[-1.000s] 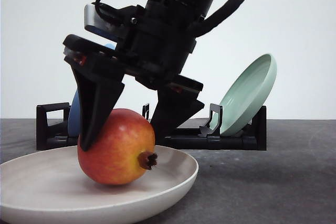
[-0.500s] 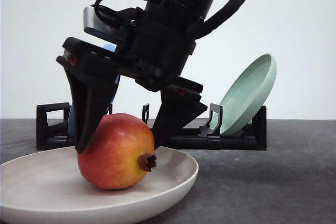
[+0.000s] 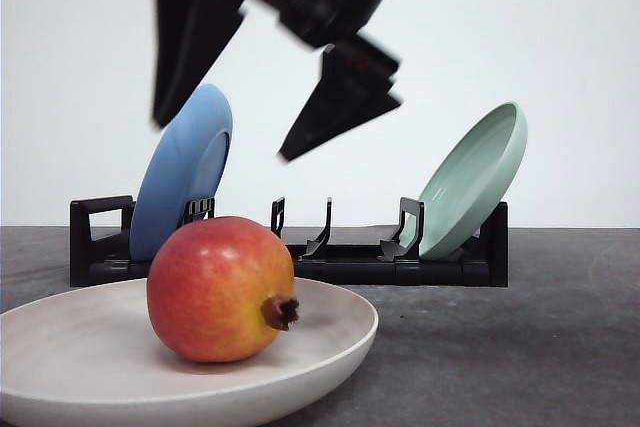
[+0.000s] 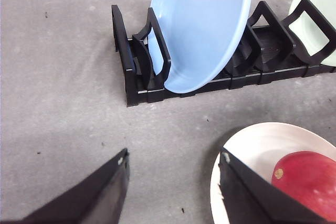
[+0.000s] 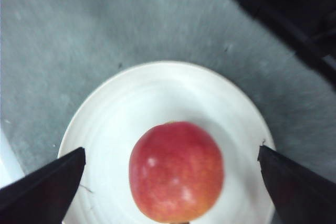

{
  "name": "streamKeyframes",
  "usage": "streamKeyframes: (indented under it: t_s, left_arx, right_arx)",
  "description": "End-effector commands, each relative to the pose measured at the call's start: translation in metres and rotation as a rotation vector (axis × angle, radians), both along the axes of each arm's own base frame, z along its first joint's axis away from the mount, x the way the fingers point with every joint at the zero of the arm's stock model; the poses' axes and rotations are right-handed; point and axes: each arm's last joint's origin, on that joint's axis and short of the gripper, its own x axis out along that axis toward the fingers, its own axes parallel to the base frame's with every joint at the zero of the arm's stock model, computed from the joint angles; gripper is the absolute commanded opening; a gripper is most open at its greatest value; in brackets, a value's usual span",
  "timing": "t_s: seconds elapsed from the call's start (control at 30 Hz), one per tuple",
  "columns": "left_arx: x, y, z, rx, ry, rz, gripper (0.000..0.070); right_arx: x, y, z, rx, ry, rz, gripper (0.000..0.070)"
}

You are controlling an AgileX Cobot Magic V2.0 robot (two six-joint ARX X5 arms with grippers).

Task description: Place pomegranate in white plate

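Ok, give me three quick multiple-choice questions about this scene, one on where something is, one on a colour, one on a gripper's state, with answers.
1. Where is the pomegranate?
A. On the bare table
B. In the white plate
C. In the rack

2. What colour is the plate at the rack's left end in the front view?
A. Blue
B. Red
C. Black

3. How is the right gripper?
A. Shut on the fruit
B. Open, above the fruit
C. Shut, empty

Answers: 1 B, the fruit rests in the cream plate. 2 A, the blue plate leans there. 3 B, its fingers are spread wide, clear of the fruit.
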Motion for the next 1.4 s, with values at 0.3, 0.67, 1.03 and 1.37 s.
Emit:
streamKeyframes:
  t_s: [0.3, 0.67, 1.03, 1.37]
  left_arx:
    - [0.001, 0.0, 0.002, 0.004, -0.009, -0.002, 0.0313]
    - [0.001, 0.0, 0.002, 0.004, -0.009, -0.002, 0.0313]
    - [0.001, 0.0, 0.002, 0.004, -0.009, -0.003, 0.0312]
    - [0.001, 0.0, 0.003, 0.002, -0.011, -0.005, 0.0005]
  right_arx:
    - [-0.011, -0.083, 0.007, 0.077, -0.084, -0.124, 0.0659]
    - [-0.025, -0.164, -0.015, 0.108, -0.092, -0.394, 0.0657]
    - [-0.026, -0.184, -0.018, 0.098, -0.102, -0.492, 0.0655]
    - [-0.025, -0.183, -0.016, 0.108, -0.126, -0.487, 0.0034]
